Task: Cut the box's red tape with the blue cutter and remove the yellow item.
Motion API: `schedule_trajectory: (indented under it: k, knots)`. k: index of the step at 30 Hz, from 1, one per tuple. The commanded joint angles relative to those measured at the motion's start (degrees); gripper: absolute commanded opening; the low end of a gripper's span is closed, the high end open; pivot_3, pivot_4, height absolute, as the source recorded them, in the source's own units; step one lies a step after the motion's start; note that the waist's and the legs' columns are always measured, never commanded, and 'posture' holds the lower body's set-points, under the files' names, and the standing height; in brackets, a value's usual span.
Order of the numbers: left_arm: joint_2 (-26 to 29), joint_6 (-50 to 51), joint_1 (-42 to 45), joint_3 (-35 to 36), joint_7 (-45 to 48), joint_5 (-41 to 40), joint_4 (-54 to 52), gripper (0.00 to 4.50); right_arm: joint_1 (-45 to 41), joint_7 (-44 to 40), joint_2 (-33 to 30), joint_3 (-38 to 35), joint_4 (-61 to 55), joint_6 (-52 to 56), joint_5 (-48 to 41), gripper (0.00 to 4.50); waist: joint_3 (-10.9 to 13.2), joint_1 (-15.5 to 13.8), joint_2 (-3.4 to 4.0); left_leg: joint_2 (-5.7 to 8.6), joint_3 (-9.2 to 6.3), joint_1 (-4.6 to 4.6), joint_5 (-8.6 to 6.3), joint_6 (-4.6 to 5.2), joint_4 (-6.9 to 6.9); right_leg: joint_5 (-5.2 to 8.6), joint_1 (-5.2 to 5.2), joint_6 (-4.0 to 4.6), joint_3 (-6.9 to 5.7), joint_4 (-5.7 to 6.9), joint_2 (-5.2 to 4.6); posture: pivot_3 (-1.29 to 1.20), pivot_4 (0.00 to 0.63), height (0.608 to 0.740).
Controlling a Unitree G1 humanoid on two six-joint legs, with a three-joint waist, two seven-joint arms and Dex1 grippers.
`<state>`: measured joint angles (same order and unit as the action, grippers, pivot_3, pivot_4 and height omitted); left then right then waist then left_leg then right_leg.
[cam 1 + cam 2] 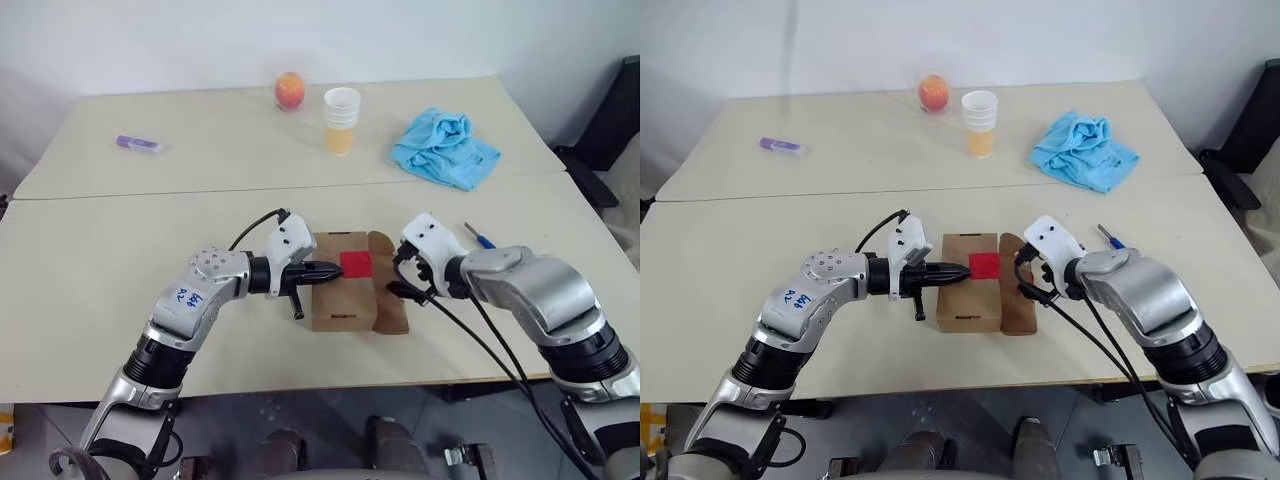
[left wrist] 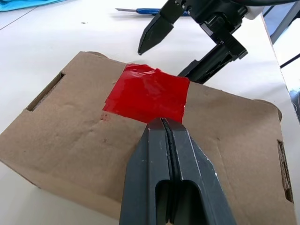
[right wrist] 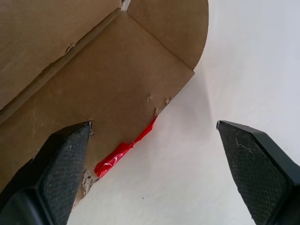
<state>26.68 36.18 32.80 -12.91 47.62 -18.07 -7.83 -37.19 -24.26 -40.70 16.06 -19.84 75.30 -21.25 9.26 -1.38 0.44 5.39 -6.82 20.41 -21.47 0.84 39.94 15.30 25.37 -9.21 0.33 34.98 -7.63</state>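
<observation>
I see the left gripper (image 1: 333, 269) closed and empty, tip resting on the box (image 1: 345, 300) lid beside the red tape (image 1: 356, 264); the right gripper (image 2: 187, 42) stands wide apart at the box's open flap. The blue cutter (image 1: 480, 236) lies on the worktop (image 1: 120, 250), right of the box.

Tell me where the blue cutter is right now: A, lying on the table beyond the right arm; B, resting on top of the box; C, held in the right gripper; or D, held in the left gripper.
A: the blue cutter lies on the table past the right gripper, which is open and empty beside the box.
</observation>
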Motion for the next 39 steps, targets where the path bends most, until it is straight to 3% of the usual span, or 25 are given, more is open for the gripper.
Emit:
schedule_trajectory:
  k: [1, 5, 7, 9, 10, 24, 27, 37, 39]
  knots:
    - [0.2, 1.2, -1.6, -1.2, -0.1, 1.0, 1.0, 0.00, 2.5, 0.9, 0.3, 0.2, 0.5, -1.3, 2.1, 4.46, 0.0, 0.0, -0.01, 0.00, 0.00, 0.00, 0.00, 0.00, 0.00, 0.00, 0.00, 0.00, 0.00, 0.00, 0.00, 0.00, 0.150, 0.740]
    - [0.3, 1.6, -1.7, -1.2, -0.2, 0.8, 0.4, 0.00, 3.3, 0.5, 0.8, -2.2, 0.0, -2.2, 2.0, 4.46, 0.0, 0.0, -0.04, -0.01, 0.01, -0.02, 0.00, 0.00, 0.00, 0.00, -0.02, 0.00, 0.01, 0.00, 0.01, 0.00, 0.150, 0.740]
    - [0.3, 1.9, -1.7, -0.9, -0.1, 0.6, 0.0, 0.00, 2.5, -4.0, 0.7, -10.2, 2.9, -1.7, -2.9, 4.46, 0.0, 0.0, -0.04, -0.01, 0.01, -0.02, 0.00, 0.00, 0.01, 0.00, -0.02, 0.00, 0.01, 0.00, 0.01, 0.00, 0.150, 0.740]
    - [0.6, 2.0, -1.7, -0.6, 0.0, 0.4, -0.3, 0.00, -0.5, -12.3, 1.1, -22.5, 11.3, 6.2, -12.6, 4.46, 0.0, -0.1, -0.04, 0.01, 0.01, -0.01, 0.01, 0.01, 0.01, 0.00, -0.02, 0.00, 0.02, 0.00, -0.01, 0.00, 0.150, 0.740]
    - [0.6, 1.8, -1.6, -0.7, 0.2, 0.5, -0.3, 0.00, -1.0, -14.9, 0.5, -24.3, 14.3, 7.9, -15.0, 4.46, 0.0, -0.1, -0.02, 0.02, 0.01, -0.01, 0.01, 0.02, 0.00, 0.00, -0.04, 0.00, 0.02, -0.04, -0.01, 0.00, 0.150, 0.740]
    - [1.0, 2.6, -1.3, 0.2, 0.5, 0.4, -1.3, 0.00, -4.7, -25.2, 3.3, -13.3, 29.2, 5.3, -15.7, 4.46, 0.0, 0.8, -0.01, -0.09, 0.09, -0.02, 0.02, 0.02, -0.20, -0.02, 0.03, 0.02, 0.03, 0.00, 0.04, 0.00, 0.150, 0.740]
    - [1.1, 3.0, -1.5, 0.3, 0.3, 0.3, -1.7, 0.00, -6.2, -26.6, 5.0, -10.9, 30.9, 5.3, -15.5, 3.90, 0.0, 1.1, -0.01, -0.10, 0.09, -0.02, 0.01, 0.02, -0.20, -0.02, 0.03, 0.02, 0.03, 0.00, 0.05, 0.00, 0.150, 0.740]
    - [1.2, 3.8, -1.8, 0.9, -0.2, 0.3, -2.4, 0.00, -11.7, -26.9, 9.5, -5.3, 41.2, 3.7, -10.6, 0.47, 0.0, 1.6, 0.00, -0.09, 0.07, -0.02, 0.01, 0.01, -0.22, -0.02, 0.04, 0.02, 0.02, 0.03, 0.04, 0.00, 0.150, 0.740]
    - [1.3, 3.8, -2.0, 1.0, -0.3, 0.3, -2.5, 0.00, -12.8, -27.0, 10.6, -4.9, 42.6, 4.4, -10.3, 0.47, 0.0, 1.7, 0.00, -0.10, 0.07, -0.03, 0.01, 0.01, -0.21, -0.02, 0.04, 0.02, 0.02, 0.04, 0.05, 0.00, 0.150, 0.740]
